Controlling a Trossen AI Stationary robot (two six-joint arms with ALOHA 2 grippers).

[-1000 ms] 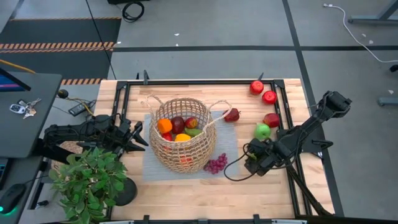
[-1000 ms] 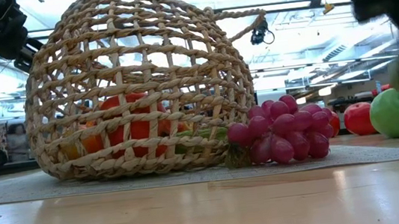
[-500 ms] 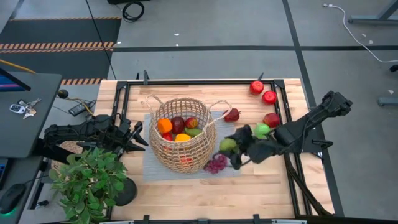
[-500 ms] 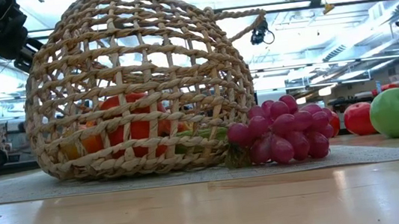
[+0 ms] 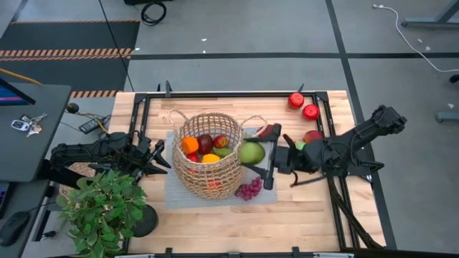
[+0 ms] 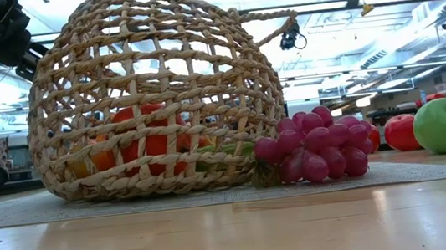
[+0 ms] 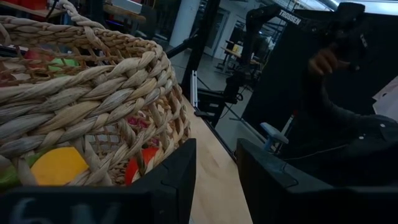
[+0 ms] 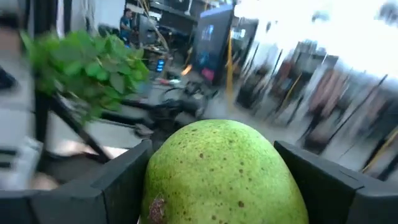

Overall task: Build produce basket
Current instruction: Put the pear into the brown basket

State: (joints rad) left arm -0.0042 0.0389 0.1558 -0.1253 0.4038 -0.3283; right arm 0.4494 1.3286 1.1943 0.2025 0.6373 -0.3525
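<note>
The round tan open-weave wicker basket [image 5: 209, 154] sits at the centre of the wooden table [image 5: 215, 222] on a grey mat [image 5: 172, 193], holding oranges, a dark red fruit and a yellow piece. At its 3 o'clock rim the right gripper [image 5: 259, 154] hovers, its fingers spread wide around a green pear [image 5: 251, 152] — held fast. Purple grapes [image 5: 249, 189] lie at the basket's 5 o'clock, red apples [image 5: 303, 106] toward 2 o'clock. At 9 o'clock the left gripper [image 5: 159, 158] waits, fingers narrowly parted, holding nothing.
</note>
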